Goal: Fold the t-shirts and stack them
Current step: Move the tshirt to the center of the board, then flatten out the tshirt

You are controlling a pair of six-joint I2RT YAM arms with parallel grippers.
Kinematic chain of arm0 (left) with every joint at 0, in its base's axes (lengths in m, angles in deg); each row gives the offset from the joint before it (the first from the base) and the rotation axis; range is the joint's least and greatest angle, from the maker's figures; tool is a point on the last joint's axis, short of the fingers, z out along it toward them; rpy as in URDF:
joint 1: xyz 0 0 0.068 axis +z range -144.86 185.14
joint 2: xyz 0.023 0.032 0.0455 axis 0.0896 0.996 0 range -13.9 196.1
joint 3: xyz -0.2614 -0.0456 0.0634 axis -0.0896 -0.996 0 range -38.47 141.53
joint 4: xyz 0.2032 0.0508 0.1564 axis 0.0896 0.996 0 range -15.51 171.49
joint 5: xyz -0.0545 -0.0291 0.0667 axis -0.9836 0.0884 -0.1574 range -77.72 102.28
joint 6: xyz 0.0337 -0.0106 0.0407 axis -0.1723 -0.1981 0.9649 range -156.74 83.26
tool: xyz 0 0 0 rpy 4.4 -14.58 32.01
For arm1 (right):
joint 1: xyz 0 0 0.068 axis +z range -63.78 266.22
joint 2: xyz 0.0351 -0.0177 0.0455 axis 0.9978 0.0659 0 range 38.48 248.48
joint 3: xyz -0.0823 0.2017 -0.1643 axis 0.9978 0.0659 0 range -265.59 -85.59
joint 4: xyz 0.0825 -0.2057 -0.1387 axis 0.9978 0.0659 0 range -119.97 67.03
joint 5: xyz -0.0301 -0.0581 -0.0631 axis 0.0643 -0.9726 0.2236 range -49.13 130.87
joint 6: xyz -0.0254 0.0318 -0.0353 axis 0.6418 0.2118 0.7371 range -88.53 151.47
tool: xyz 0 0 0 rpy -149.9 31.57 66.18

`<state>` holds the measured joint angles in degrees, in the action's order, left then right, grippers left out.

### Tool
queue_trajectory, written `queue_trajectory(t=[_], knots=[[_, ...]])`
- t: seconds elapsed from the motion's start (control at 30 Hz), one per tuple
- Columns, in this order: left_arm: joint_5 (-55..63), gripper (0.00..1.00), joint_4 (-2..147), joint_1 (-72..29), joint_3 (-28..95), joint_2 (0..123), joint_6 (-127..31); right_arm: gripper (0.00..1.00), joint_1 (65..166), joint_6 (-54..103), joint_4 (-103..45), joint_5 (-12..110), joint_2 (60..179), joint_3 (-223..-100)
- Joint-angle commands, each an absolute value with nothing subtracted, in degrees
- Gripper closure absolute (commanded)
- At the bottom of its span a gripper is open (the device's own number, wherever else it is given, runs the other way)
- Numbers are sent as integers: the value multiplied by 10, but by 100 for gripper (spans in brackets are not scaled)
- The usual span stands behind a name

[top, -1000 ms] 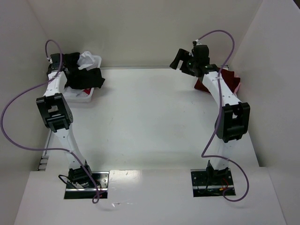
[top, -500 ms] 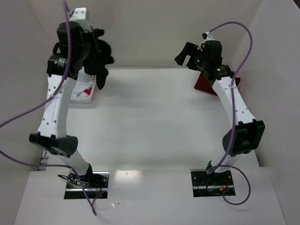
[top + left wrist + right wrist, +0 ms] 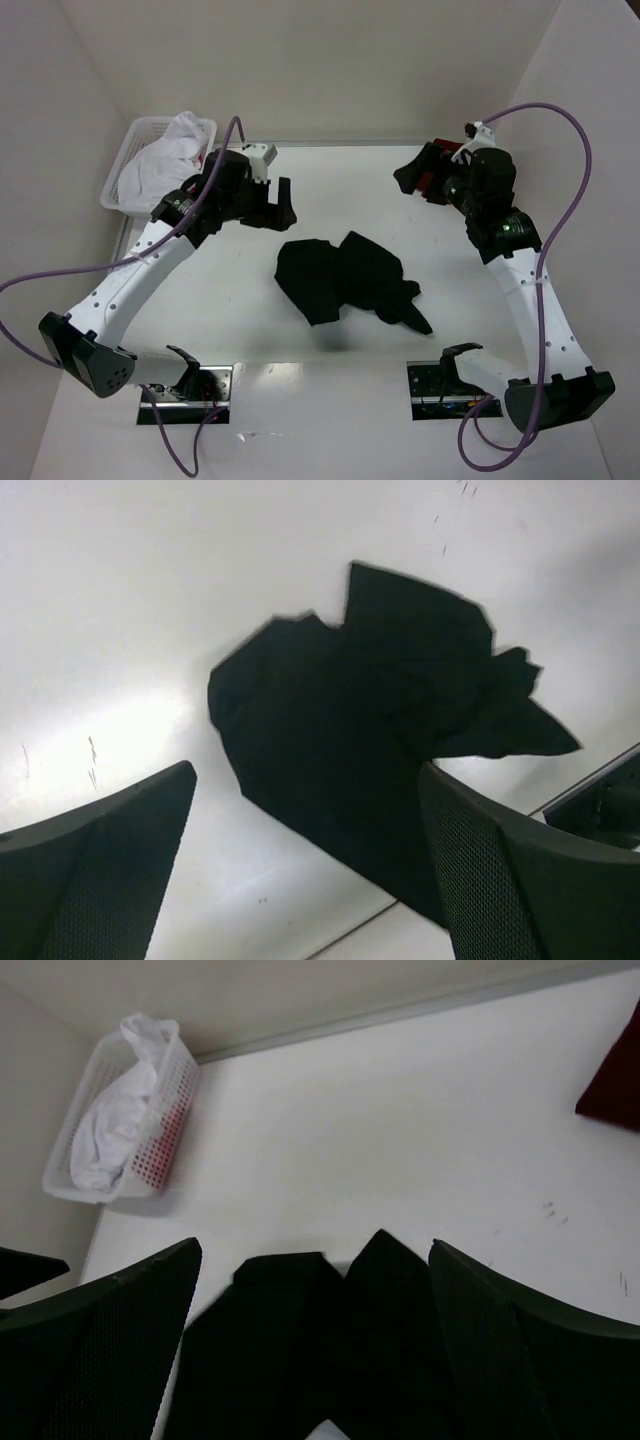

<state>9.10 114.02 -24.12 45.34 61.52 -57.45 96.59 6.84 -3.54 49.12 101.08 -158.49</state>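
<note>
**Desk:** Where is the crumpled black cloth t-shirt [image 3: 340, 280] lying, and why there?

**Floor:** You are looking at it bunching up at mid-table between the 2 arms, probably because both can reach it there for spreading. The left gripper [image 3: 268, 212] is hovering just beyond it, jaws spread wide and carrying nothing. The right gripper [image 3: 425, 175] is also gaping empty, near the dark red cloth t-shirt [image 3: 615, 1070].

**Desk:** Which way is it pointing?

**Floor:** Its long axis is running diagonally, far-left to near-right, with 1 thin tail trailing toward your right arm's base. Neck and hem are hiding in the folds.
</note>
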Motion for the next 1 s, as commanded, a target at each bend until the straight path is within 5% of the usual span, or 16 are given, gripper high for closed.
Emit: queue_trajectory(t=[0.0,0.4,0.97], knots=[[86,0,1107,-240,444,579,-600,0,970,62,-3,496,987,-1536],[-63,0,1069,-253,328,657,-663,0,1011,34,-13,511,1024,-1424],[182,3,1102,-389,482,942,-709,1,1011,-5,-37,480,982,-1329]])
